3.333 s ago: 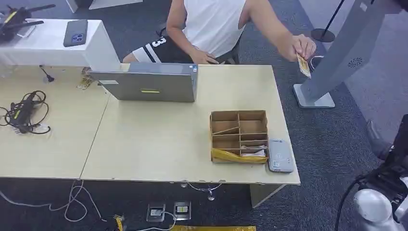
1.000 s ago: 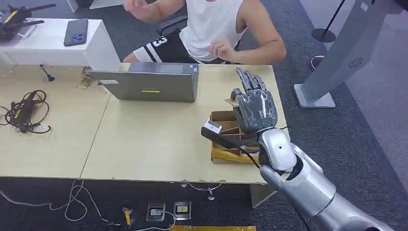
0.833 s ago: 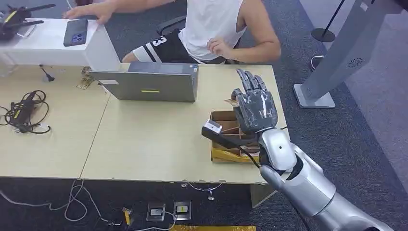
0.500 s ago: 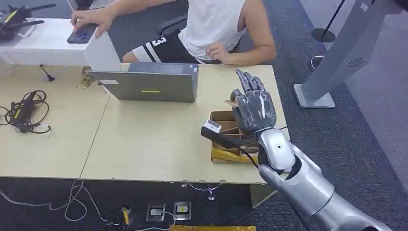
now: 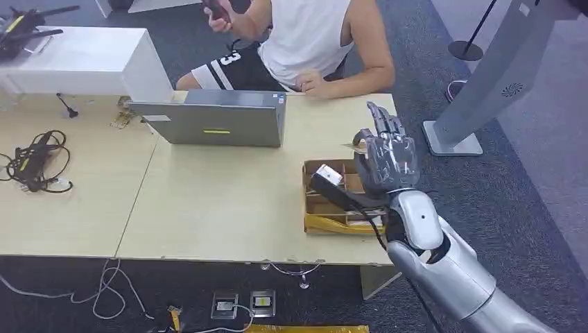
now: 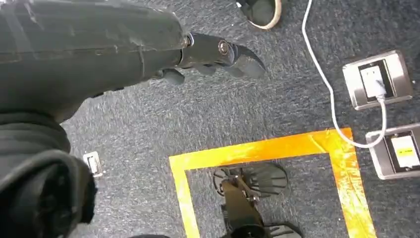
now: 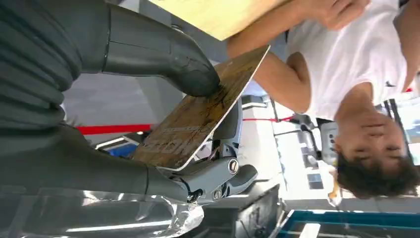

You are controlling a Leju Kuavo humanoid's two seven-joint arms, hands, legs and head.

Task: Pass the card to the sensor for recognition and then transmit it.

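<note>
Brown and thin, the card (image 5: 358, 140) shows in the head view as an edge behind the raised right hand (image 5: 386, 161), above the bench (image 5: 222, 201); below it sits a cardboard divider box (image 5: 319, 201), its compartments holding what look like cards, though I cannot tell; left wrist view: the left hand (image 6: 218, 52) hangs over carpet, fingers loosely apart, holding nothing; right wrist view: thumb and fingers (image 7: 195, 82) pinch the card (image 7: 198, 116) flat; it looks light, stiff and slick, best held by its faces near one end.

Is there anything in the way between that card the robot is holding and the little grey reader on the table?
The right hand holds the card above the cardboard divider box. In the head view the hand and forearm cover the spot by the box, so the reader cannot be made out. Nothing visible blocks the way down.
</note>
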